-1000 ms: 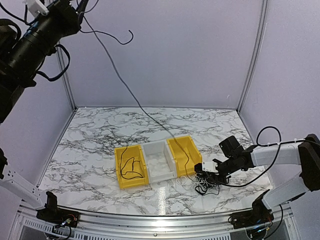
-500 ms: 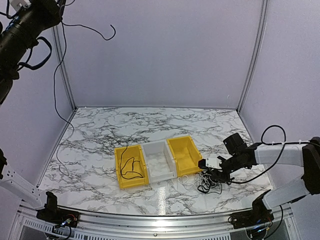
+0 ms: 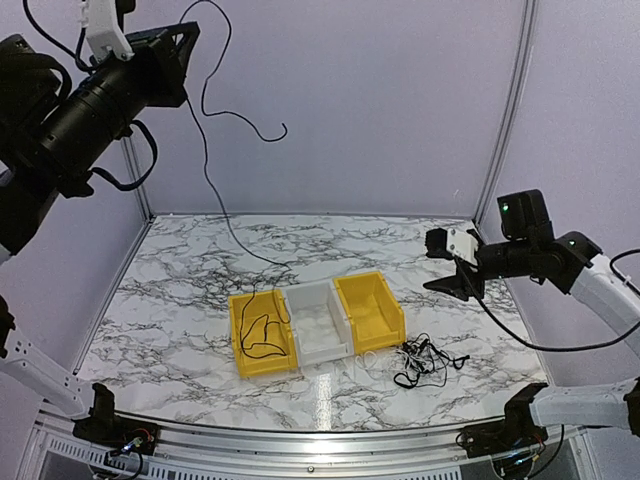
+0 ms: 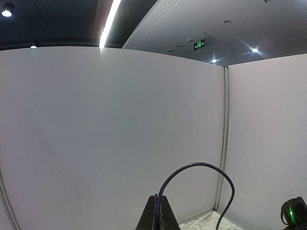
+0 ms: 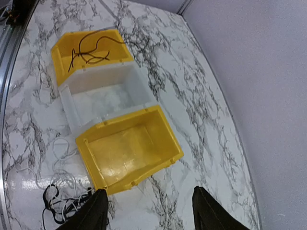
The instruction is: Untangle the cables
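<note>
High at the upper left, my left gripper (image 3: 186, 38) is shut on a thin dark cable (image 3: 208, 150) that hangs down to the marble behind the left yellow bin (image 3: 240, 352). One free end curls in the air. In the left wrist view the fingers (image 4: 154, 215) pinch that cable (image 4: 196, 165), which arcs over them. A tangle of black cables (image 3: 426, 361) with a pale one (image 3: 372, 361) lies right of the bins; it also shows in the right wrist view (image 5: 60, 203). My right gripper (image 3: 452, 268) hovers open and empty, well above and behind the tangle.
Three bins stand in a row. The left yellow bin (image 5: 61, 66) holds a loose black cable (image 3: 258, 332). The middle one is a clear white bin (image 3: 322, 350). The right yellow bin (image 3: 386, 332) (image 5: 158, 160) has nothing in it. Booth walls close in the table.
My right gripper opened, left the tangle and rose up to the back right. The left arm dipped a little overhead; its cable came away from the tangle and now hangs near the left bin.
</note>
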Controlling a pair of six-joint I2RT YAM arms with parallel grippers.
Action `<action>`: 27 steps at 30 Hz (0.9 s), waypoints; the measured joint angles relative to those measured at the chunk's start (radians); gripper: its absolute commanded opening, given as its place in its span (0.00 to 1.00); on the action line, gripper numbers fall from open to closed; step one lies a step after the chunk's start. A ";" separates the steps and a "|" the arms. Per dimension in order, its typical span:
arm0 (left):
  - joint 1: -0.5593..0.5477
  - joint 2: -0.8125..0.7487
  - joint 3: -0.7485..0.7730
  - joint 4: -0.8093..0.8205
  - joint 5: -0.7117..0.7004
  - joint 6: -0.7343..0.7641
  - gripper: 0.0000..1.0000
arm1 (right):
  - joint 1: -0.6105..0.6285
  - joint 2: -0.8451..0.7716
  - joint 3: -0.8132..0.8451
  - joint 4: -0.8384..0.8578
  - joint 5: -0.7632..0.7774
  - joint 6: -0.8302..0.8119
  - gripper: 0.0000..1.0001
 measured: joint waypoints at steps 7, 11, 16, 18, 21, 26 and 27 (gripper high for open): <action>0.000 0.126 0.022 0.013 0.022 -0.050 0.00 | 0.080 0.138 0.248 0.014 -0.129 0.138 0.59; 0.000 0.235 0.070 0.010 0.045 -0.084 0.00 | 0.120 0.232 0.387 0.055 -0.208 0.216 0.62; 0.000 0.308 0.106 0.015 0.068 -0.134 0.00 | 0.178 0.303 0.478 0.126 -0.286 0.317 0.67; 0.000 0.318 0.111 0.023 0.072 -0.156 0.00 | 0.190 0.322 0.489 0.158 -0.319 0.363 0.68; 0.001 0.323 0.114 0.058 0.075 -0.178 0.00 | 0.197 0.346 0.484 0.212 -0.374 0.438 0.71; 0.004 0.323 0.102 0.162 0.065 -0.208 0.00 | 0.225 0.359 0.435 0.302 -0.428 0.530 0.72; 0.006 0.323 0.092 0.192 0.060 -0.212 0.00 | 0.234 0.364 0.428 0.317 -0.434 0.542 0.73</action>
